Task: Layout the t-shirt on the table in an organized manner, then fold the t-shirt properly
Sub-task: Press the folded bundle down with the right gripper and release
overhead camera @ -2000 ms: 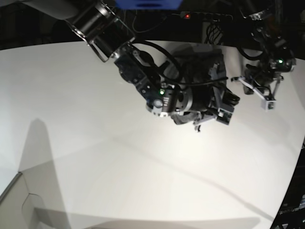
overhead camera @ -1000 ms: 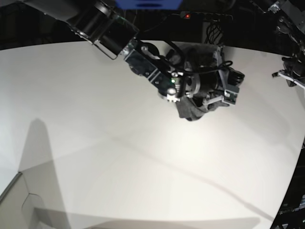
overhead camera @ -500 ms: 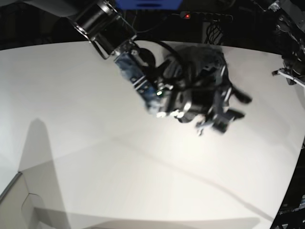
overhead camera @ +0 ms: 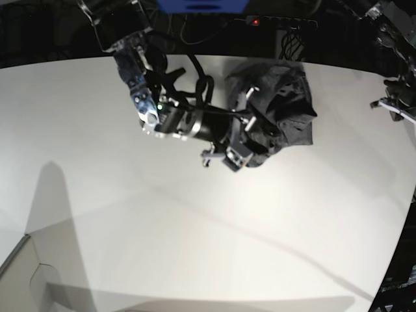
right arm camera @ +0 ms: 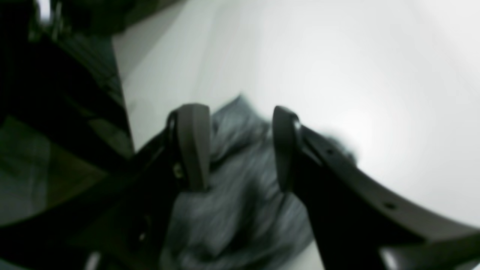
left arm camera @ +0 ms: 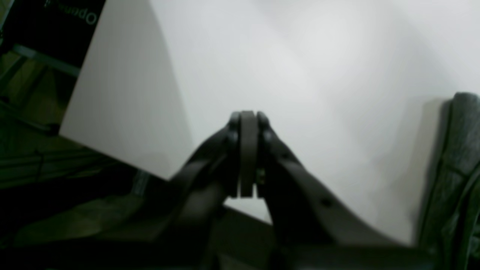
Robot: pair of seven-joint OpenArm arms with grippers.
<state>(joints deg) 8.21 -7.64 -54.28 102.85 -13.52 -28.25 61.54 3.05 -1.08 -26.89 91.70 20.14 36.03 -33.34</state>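
Jaws on right gripper (right arm camera: 240,150) stand wide apart, nothing pinched between them; grey t-shirt (right arm camera: 240,202) lies just below/behind the gap, blurred, so contact w/ fabric can't be told. Left gripper (left arm camera: 247,150) has jaws pressed flat together, empty, over bare white worktop (left arm camera: 300,67) near its edge. In base view t-shirt (overhead camera: 286,110) sits bunched in a heap at far side of worktop (overhead camera: 130,234), right gripper (overhead camera: 224,156) at its near edge. Left arm mostly cut off at frame's right edge.
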